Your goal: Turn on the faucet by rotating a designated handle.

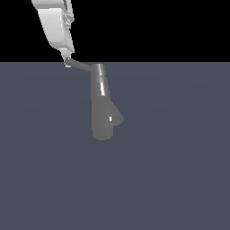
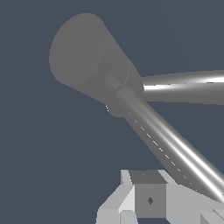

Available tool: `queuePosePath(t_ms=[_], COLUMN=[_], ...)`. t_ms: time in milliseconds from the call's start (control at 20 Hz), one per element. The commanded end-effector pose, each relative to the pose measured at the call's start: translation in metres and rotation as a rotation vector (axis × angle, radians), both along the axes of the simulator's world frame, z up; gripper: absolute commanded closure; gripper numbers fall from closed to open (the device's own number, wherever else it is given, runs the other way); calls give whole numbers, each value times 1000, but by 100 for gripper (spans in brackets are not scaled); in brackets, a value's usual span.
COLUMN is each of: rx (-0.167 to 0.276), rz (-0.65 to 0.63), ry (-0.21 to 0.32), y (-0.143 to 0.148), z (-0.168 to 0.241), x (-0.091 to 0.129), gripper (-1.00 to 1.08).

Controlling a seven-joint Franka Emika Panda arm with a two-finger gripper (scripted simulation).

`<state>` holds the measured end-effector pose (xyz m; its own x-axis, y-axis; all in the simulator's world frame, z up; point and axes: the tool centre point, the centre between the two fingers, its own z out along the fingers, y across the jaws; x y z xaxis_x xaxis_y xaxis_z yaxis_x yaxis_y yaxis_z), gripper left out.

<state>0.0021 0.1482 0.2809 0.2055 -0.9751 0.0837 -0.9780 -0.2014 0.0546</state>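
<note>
Gripper [image 1: 67,62] sits at the exterior view's upper left, its tip right at the outer end of the handle [image 1: 82,66]; whether the fingers are parted or pressed together you cannot tell from either view, since the exterior shows only a small dark-and-white tip and the wrist view shows just the grey block of the fingers [image 2: 150,199] at the frame edge. Moving rightward, the handle runs as a thin rod from that tip to the round cap of the faucet [image 1: 101,105], which stands upright on the flat grey floor [image 1: 179,179] near the middle of the scene, stubby spout poking toward the exterior view's lower right. Judging by this, the step in hand is the rotation itself: contact looks made or nearly made at the rod's far end (good place for leverage). To do it well, push sideways along an arc centred on the cap, not straight through, so the tip does not slide off the rod's end; keep height level with the rod. In the wrist view the handle [image 2: 175,148] stretches from the gripper [image 2: 148,205] toward the faucet body [image 2: 87,57], passing just beside the fingers, touching or very close, not clearly between them.
</note>
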Motion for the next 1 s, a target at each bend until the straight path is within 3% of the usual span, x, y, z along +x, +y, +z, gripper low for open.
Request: queuePosePath(t_ms=[0, 800, 950], rx=[-3, -4, -2], rz=[-5, 2, 11], ry=[6, 14, 12], y=[-11, -61, -59], z=[2, 21, 19], x=[-6, -42, -39], gripper=[108, 108, 108])
